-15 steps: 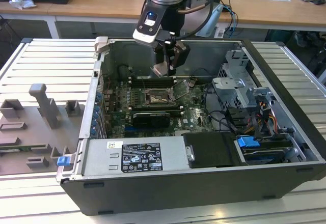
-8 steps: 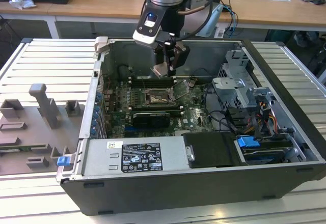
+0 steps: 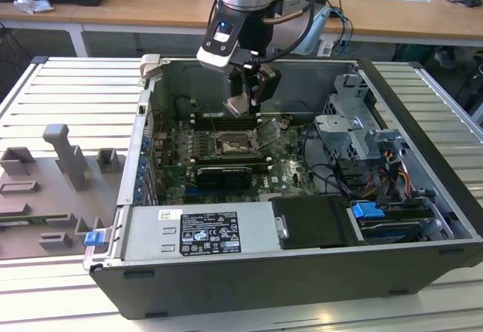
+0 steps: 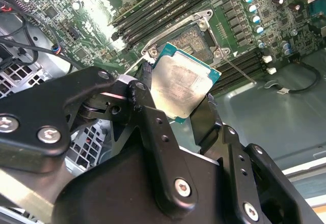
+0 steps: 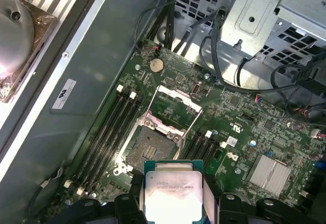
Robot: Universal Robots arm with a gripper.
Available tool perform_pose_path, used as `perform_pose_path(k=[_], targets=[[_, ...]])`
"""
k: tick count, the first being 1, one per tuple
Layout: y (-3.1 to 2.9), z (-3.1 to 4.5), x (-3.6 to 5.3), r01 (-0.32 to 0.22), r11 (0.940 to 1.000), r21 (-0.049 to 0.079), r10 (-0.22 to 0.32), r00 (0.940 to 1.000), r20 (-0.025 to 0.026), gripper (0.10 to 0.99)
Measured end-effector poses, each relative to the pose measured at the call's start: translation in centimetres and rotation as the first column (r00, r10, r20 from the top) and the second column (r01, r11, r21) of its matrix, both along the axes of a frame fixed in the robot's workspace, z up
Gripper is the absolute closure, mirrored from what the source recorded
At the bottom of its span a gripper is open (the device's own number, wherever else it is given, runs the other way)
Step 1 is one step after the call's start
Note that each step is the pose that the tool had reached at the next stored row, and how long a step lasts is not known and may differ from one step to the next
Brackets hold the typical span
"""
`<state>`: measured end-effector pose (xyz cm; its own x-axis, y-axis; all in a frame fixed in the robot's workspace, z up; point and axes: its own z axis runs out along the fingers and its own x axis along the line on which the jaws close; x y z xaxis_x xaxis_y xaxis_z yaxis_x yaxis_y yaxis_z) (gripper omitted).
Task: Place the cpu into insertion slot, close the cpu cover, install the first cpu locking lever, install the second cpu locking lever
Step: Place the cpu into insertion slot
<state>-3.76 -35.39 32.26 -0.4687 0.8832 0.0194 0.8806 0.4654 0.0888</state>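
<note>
The pincer (image 3: 244, 106) clamps the cpu (image 5: 172, 193) by two opposite edges and holds it in the air above the board, near the slot (image 5: 150, 150) but apart from it. The slot's dark pin grid lies bare. The cover (image 5: 175, 99) stands swung up from the slot edge farthest from the cpu. Memory slots (image 5: 109, 132) run close along two sides of the rim. In the exterior view the pincer hangs inside the open case (image 3: 302, 75), apart from its walls.

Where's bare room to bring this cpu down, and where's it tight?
Near the cpu, the insertion slot lies bare between memory slots, cpu cover raised. Bare case panel flanks the outer slots. Cables crowd the drive cage.
</note>
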Motion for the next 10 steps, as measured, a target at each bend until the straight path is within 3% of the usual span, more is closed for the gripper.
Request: perform_pose_path(k=[10], targets=[[0.00, -0.37, 0.00, 0.003, 1.0000, 0.000, -0.003, 1.0000, -0.0002, 0.545]])
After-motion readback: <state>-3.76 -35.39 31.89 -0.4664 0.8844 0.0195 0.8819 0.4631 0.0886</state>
